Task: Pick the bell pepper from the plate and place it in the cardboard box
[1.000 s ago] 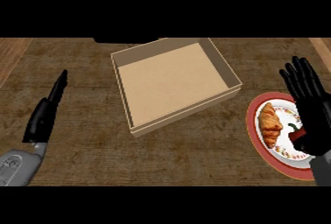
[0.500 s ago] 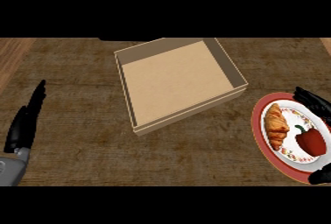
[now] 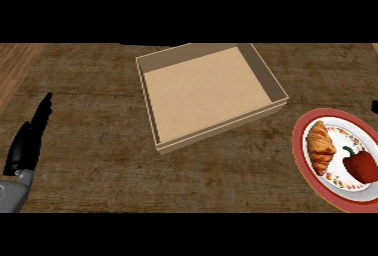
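The red bell pepper (image 3: 361,166) lies on a red-rimmed white plate (image 3: 300,145) at the right edge of the counter, beside a croissant (image 3: 320,147). The open, empty cardboard box (image 3: 209,94) sits up and to the left of the plate. My left hand (image 3: 27,141) rests open at the far left with its fingers straight, far from both box and plate. Of my right hand (image 3: 374,106) only a small black tip shows at the right edge, above the plate and apart from the pepper. Nothing is held.
The brown counter runs wide between the box and my left hand. A lighter wooden strip (image 3: 13,65) shows at the top left. The plate is partly cut off by the right edge of the view.
My right hand, which hovered over the plate and pepper, has drawn off to the right edge, leaving the pepper uncovered. The left hand has sunk slightly toward the lower left.
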You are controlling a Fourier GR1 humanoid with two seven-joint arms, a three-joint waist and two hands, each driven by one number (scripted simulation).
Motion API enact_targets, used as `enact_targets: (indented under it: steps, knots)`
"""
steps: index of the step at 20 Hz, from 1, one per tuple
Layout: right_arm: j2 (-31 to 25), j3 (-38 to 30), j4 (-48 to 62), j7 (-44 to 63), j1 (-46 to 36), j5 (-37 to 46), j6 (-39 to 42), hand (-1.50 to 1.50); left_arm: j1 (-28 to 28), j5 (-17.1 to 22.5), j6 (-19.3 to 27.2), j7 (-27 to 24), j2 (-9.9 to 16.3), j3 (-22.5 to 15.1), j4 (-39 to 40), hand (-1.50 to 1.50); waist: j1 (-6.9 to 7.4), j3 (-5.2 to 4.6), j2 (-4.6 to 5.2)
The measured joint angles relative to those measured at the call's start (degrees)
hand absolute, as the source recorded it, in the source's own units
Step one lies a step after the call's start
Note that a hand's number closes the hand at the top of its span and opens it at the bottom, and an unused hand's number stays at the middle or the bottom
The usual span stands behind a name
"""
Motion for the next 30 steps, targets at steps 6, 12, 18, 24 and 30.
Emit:
enact_targets:
  steps: [6, 12, 18, 24, 30]
  knots:
    - [-6.98, 6.86, 3.82, -6.97, -2.91, 12.75, -5.93, -1.5, 0.03, -0.2, -0.55, -0.2, 0.07, 0.15, -0.04, 0.0, 0.77, -0.19, 0.08]
    - [-9.55, 15.52, 8.84, -9.56, -9.35, 24.74, -9.5, -1.5, -1.69, -0.65, -1.03, 0.97, -0.13, 0.47, 0.37, 0.0, 0.79, -0.38, 0.07]
    - [-6.47, 22.47, 16.96, -11.15, -16.45, 33.6, -11.65, -1.5, -0.71, -1.3, -0.93, 1.27, -0.38, 1.33, 0.26, 0.0, -0.05, -0.48, -0.26]
    - [-0.38, 25.69, 26.33, -12.41, -23.38, 40.11, -14.28, -1.5, -0.05, -2.17, -1.21, 2.19, -1.09, 2.44, -0.36, 0.0, -1.11, -0.52, -0.52]
    - [3.02, 26.49, 32.43, -13.87, -26.15, 43.36, -16.43, -1.5, 1.33, -2.62, -2.58, 2.19, -0.57, 4.6, -0.95, 0.0, -1.9, -0.54, -0.71]
